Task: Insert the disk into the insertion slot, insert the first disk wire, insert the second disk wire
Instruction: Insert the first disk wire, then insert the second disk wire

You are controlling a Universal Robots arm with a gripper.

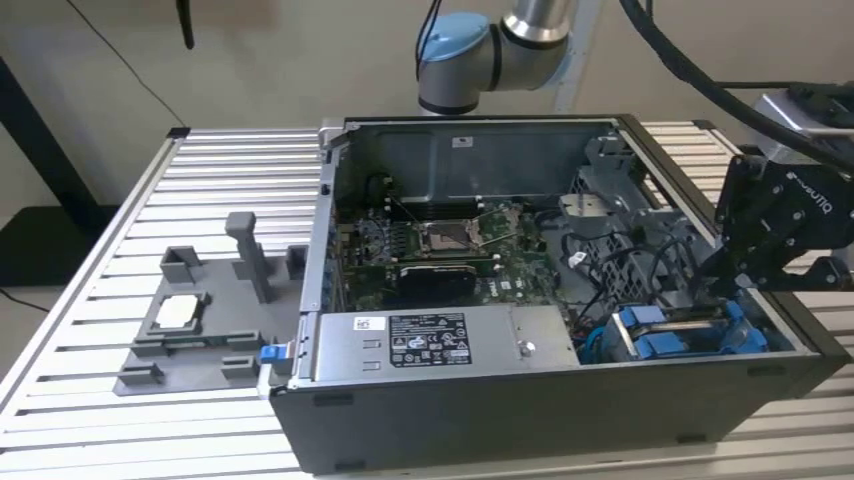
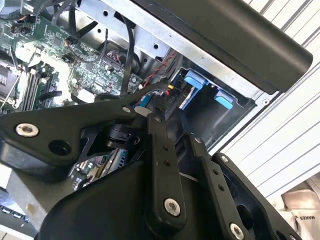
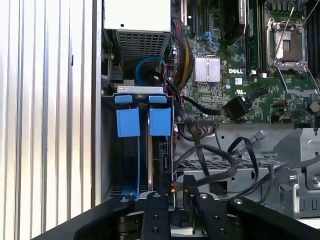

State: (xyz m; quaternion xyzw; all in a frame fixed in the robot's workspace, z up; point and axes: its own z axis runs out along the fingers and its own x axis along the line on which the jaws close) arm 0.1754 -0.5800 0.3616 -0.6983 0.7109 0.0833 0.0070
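The insertion slot (image 1: 638, 338), a dark metal bay with blue rails and tabs (image 3: 128, 122), sits in the corner of the open computer case at the exterior view's right. The disk (image 3: 163, 156) stands on edge inside it, its connector end facing my gripper. My black gripper (image 1: 731, 285) hangs just over that bay. In the first wrist view its two fingers (image 3: 156, 212) are drawn close around a small black disk wire plug (image 3: 173, 188) with red and yellow at its end, right at the disk's edge. The second wrist view shows the gripper (image 2: 165, 107) beside the blue tabs (image 2: 194, 80).
A long grey box with a white sticker (image 1: 427, 345) lies along the case's front wall. The motherboard (image 1: 441, 245) fills the case floor. Loose black cables (image 3: 225, 155) cross a metal cage beside the bay. A grey fixture (image 1: 200, 320) stands on the slatted table (image 1: 107, 260).
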